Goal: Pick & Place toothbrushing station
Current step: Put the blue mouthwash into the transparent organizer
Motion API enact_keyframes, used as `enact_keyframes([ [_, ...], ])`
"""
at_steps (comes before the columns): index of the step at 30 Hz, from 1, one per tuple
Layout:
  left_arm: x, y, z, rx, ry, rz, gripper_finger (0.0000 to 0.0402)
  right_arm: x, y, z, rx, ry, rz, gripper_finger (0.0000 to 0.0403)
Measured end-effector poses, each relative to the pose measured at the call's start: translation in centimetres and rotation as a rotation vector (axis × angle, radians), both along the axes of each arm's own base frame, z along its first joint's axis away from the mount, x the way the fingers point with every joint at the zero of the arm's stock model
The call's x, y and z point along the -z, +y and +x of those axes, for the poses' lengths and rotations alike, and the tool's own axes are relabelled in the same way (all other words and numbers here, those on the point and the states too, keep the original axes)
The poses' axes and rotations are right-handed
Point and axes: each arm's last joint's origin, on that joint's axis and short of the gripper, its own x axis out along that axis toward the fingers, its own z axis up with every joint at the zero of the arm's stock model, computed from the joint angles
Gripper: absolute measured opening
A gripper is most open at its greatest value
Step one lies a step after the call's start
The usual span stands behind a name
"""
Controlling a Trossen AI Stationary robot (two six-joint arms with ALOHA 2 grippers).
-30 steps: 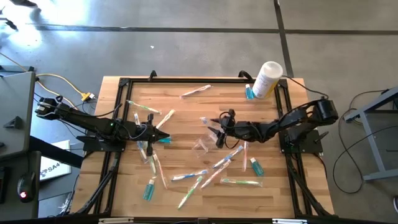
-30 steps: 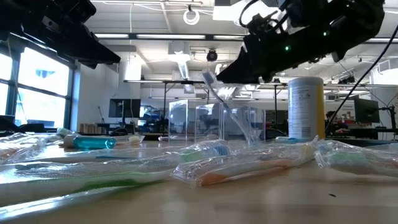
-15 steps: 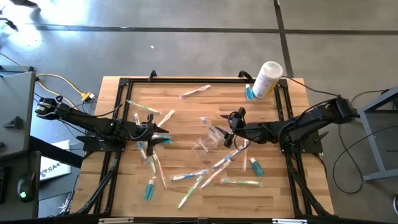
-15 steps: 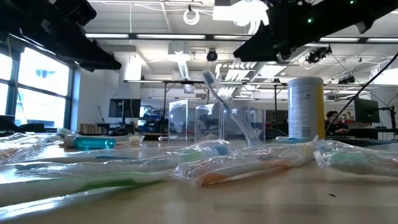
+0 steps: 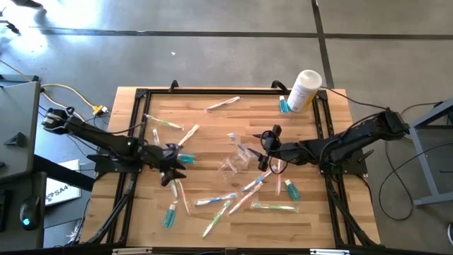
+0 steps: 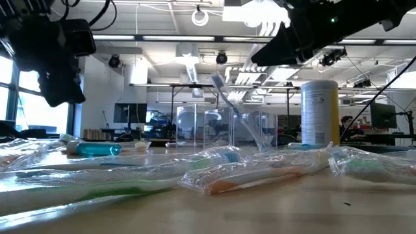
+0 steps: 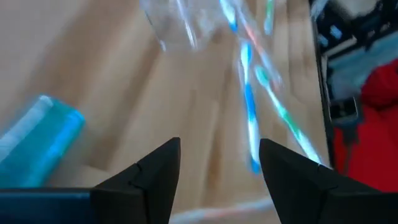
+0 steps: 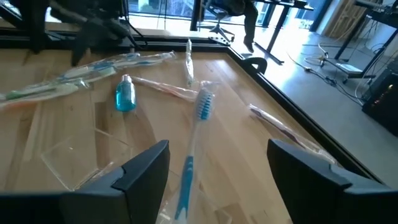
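A blue toothbrush stands tilted with its lower end in the clear holder at the table's middle, and its head sticks up. My right gripper hovers open just right of the holder, and the brush lies ahead of its fingers. My left gripper is open at the table's left part, above the wood. A teal tube lies on the table just beside it. In the low view my left gripper hangs clear of the table.
A white bottle stands at the far right with a teal tube beside it. Wrapped toothbrushes lie scattered over the near half, and more lie at the far left. Teal tubes lie at the near left and near right.
My right gripper has drawn back from the holder toward the table's right edge and risen. The blue toothbrush stays tilted in the holder. My left gripper has rolled about its own axis, sunk a little toward the table and opened beside the teal tube.
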Motion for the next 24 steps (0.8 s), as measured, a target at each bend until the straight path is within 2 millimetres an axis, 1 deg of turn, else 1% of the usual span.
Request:
enact_keyframes([
  [3, -1.2, -1.6, 1.5, 0.032, 0.061, 0.004, 0.0214, 0.0, 0.0, 0.0, -0.006, 0.010, -0.016, 0.0262],
  [6, -2.5, -3.3, 3.5, 0.015, 0.232, 0.014, 0.0214, 0.0, 0.0, 0.0, -0.009, 0.016, -0.028, 0.0262],
  [10, -3.5, -5.5, 5.8, -0.123, 0.594, -0.002, 0.0214, 0.0, 0.0, 0.0, -0.013, 0.024, -0.041, 0.0262],
  [13, -3.5, -7.0, 7.5, -0.297, 0.881, -0.093, 0.0214, 0.0, 0.0, 0.0, -0.019, 0.032, -0.058, 0.0262],
  [15, -3.4, -8.0, 8.7, -0.363, 1.028, -0.167, 0.0214, 0.0, 0.0, 0.0, -0.022, 0.036, -0.067, 0.0262],
  [18, -3.2, -9.3, 10.5, -0.350, 1.119, -0.232, 0.0214, 0.0, 0.0, 0.0, -0.023, 0.036, -0.068, 0.0262],
  [20, -3.3, -10.1, 11.7, -0.342, 1.140, -0.322, 0.0214, 0.0, 0.0, 0.0, -0.023, 0.037, -0.069, 0.0262],
  [22, -3.7, -10.7, 12.3, -0.366, 1.173, -0.387, 0.0214, 0.1, 0.0, 0.0, -0.025, 0.041, -0.074, 0.0262],
  [24, -4.4, -11.6, 12.5, -0.395, 1.159, -0.414, 0.0214, 0.2, 0.0, -0.1, -0.030, 0.058, -0.089, 0.0262],
])
